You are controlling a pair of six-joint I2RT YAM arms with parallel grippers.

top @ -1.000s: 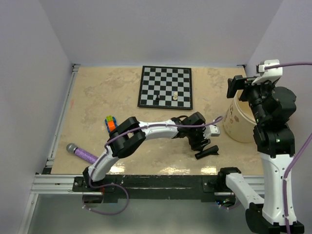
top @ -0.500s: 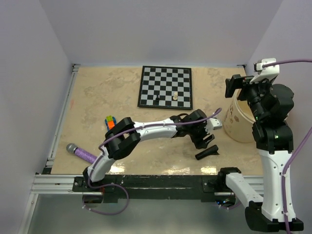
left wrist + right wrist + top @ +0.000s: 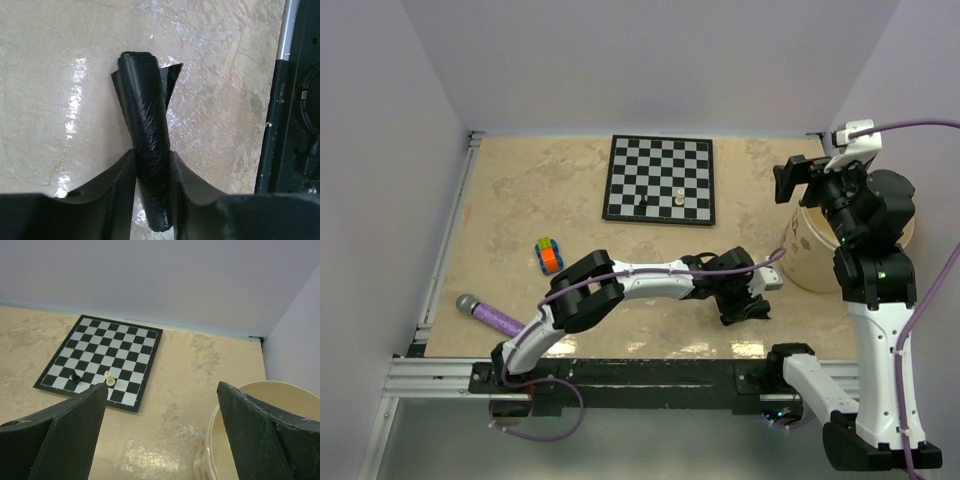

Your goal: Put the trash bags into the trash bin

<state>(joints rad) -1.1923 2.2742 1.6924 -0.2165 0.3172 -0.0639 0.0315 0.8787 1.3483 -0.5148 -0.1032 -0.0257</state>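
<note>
**At lower centre-right of the overhead view: left fingers closed onto the bag roll**

Left fingers (image 3: pixel 120 180) stand narrow, one on each side of the trash bag roll (image 3: pixel 145 115). Both inner faces touch its glossy film close to its near end (a loose flap of film shows behind the far end). A second ago the left gripper (image 3: pixel 738 300) sat further toward the upper left of the roll with its jaws wider. It has since moved onto the roll and drawn in.

The roll lies where it lay, flat on the table (image 3: pixel 520 200), near the bottom edge of the tabletop. It is to the lower left of the trash bin (image 3: pixel 800 255) and apart from it.

Meaning for the task: the grasp appears made, but the lift is not yet begun and the roll is outside the bin. The next move probably calls for a raise, a carry to the right and a release over the rim.

Right gripper (image 3: pixel 162 387) has edged slightly left. Its fingers are spread wide and hold nothing, above the bin's left rim, where it may crowd the drop path.
</note>
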